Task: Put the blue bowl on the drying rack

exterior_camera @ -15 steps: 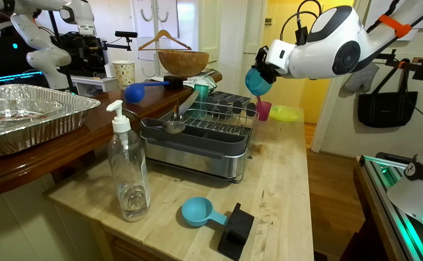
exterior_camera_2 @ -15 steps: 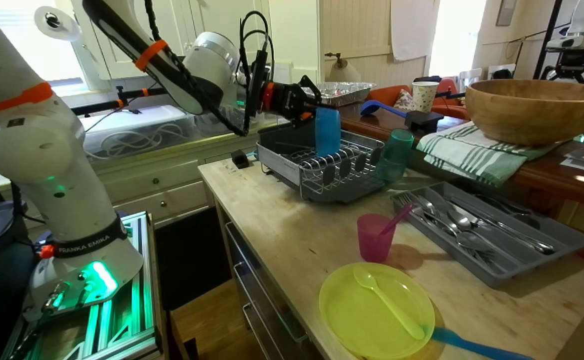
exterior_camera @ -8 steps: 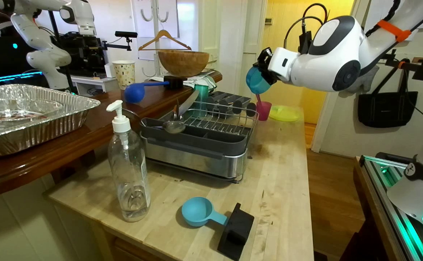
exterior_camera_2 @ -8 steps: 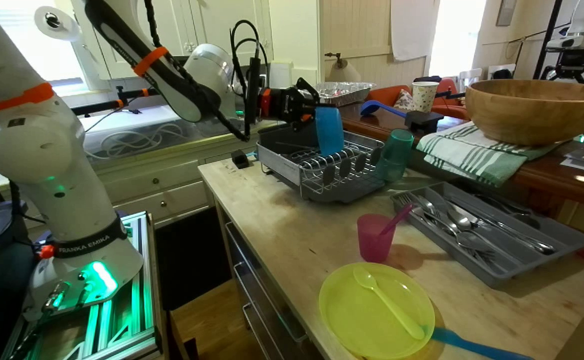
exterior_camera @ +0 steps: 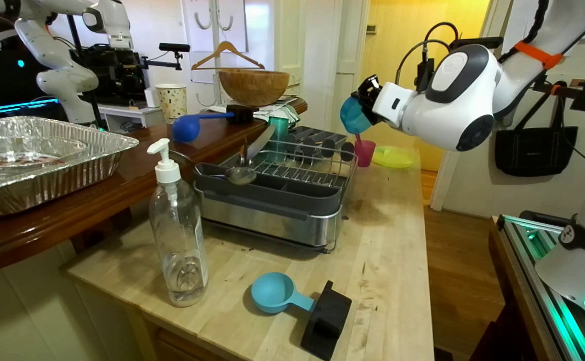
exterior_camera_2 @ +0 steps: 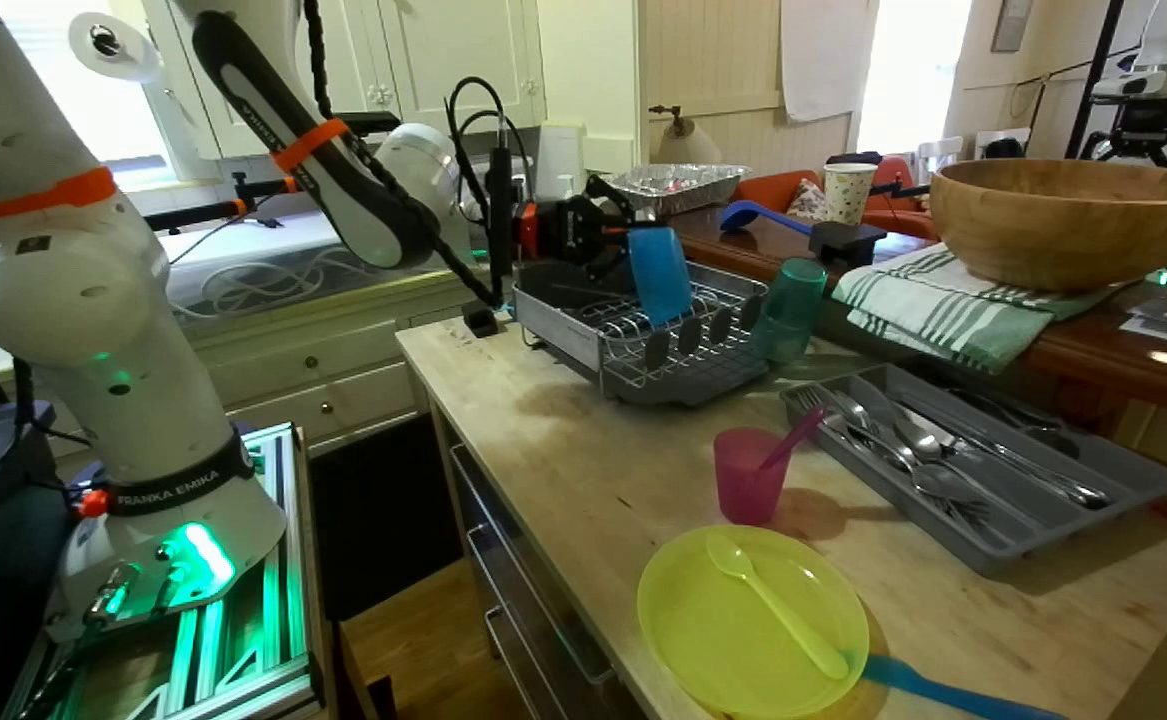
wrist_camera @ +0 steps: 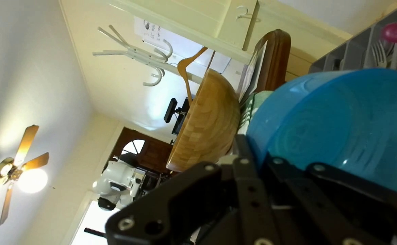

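Observation:
The blue bowl (exterior_camera: 354,116) hangs in the air on its side; it also shows in an exterior view (exterior_camera_2: 659,275) and fills the right of the wrist view (wrist_camera: 334,119). My gripper (exterior_camera: 365,100) is shut on the bowl's wall, with one finger outside and one inside, as the wrist view shows (wrist_camera: 258,156). The drying rack (exterior_camera: 267,218) stands on the wooden counter. In an exterior view the bowl appears in front of the rack's wires (exterior_camera_2: 633,345); in another it appears above and right of the rack's far corner. No contact between bowl and rack is visible.
A teal cup (exterior_camera_2: 788,310) stands at the rack. A pink cup (exterior_camera_2: 751,475), yellow plate (exterior_camera_2: 683,620) and cutlery tray (exterior_camera_2: 983,470) are on the counter. A soap bottle (exterior_camera: 179,240) and blue scoop (exterior_camera: 273,292) are at the near end. The wooden bowl (exterior_camera_2: 1073,220) sits higher.
The wrist and forearm have sunk and pitched, so the bowl tilts more and sits slightly lower. The bowl stays in the gripper. A shadow beside the rack has grown.

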`<action>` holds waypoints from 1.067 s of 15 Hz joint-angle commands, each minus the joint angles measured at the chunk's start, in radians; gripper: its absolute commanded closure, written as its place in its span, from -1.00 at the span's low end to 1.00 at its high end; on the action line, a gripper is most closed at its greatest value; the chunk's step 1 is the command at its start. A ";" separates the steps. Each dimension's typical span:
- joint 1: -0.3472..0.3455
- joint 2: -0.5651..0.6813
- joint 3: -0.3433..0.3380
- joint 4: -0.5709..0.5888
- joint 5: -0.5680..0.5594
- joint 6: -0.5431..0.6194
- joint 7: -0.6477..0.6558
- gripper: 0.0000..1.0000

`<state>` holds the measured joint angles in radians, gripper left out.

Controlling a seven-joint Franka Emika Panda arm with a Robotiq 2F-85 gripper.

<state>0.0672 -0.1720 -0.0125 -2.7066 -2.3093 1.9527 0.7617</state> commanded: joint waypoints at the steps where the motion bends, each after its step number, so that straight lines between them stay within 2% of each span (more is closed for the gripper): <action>1: 0.002 0.054 0.010 -0.011 -0.050 -0.075 0.080 0.98; 7: 0.000 0.122 0.029 -0.011 -0.082 -0.167 0.131 0.98; 16: -0.002 0.174 0.051 -0.022 -0.149 -0.217 0.144 0.98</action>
<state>0.0671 -0.0236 0.0290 -2.7084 -2.4065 1.7742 0.8790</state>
